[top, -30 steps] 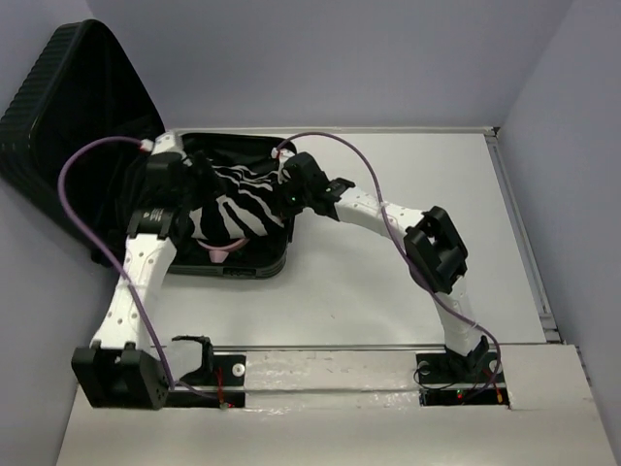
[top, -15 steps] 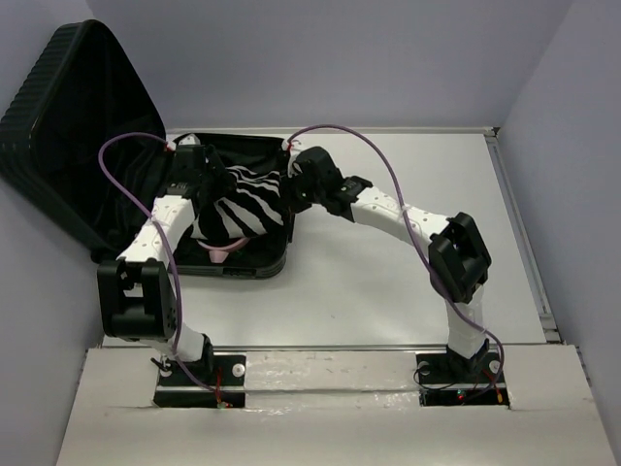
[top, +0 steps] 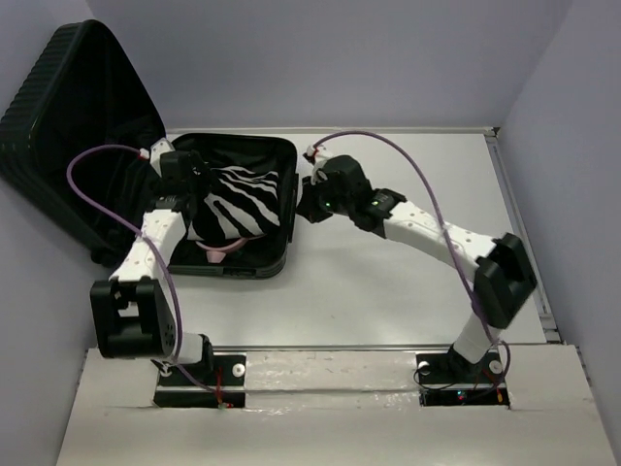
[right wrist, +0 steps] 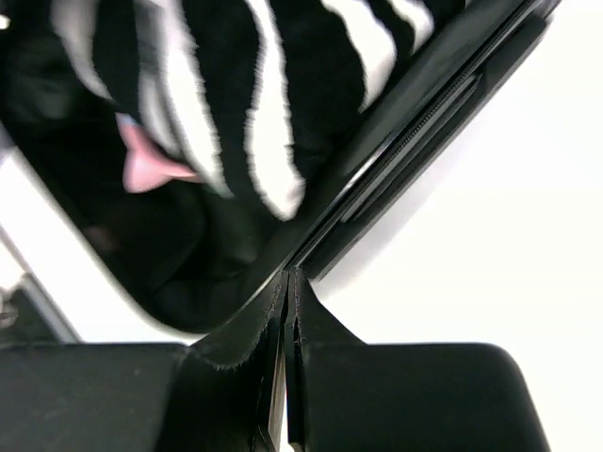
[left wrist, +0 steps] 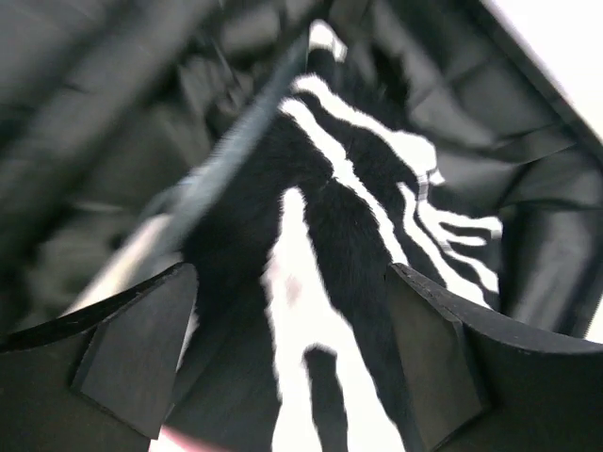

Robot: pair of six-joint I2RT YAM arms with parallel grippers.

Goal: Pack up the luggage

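White table (top: 408, 282), open ribbed black luggage (top: 78, 116), left claw (left wrist: 290, 282) spread, right claw (right wrist: 287, 287) pressed together

One luggage (top: 68, 107), one zebra-striped pouch (top: 243, 199), perhaps one pink strap (top: 219, 252), two grippers: left gripper (left wrist: 287, 282), right gripper (right wrist: 287, 282).

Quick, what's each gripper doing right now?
Left gripper: open, holding nothing, over the zebra-striped pouch.
Right gripper: closed, holding nothing.
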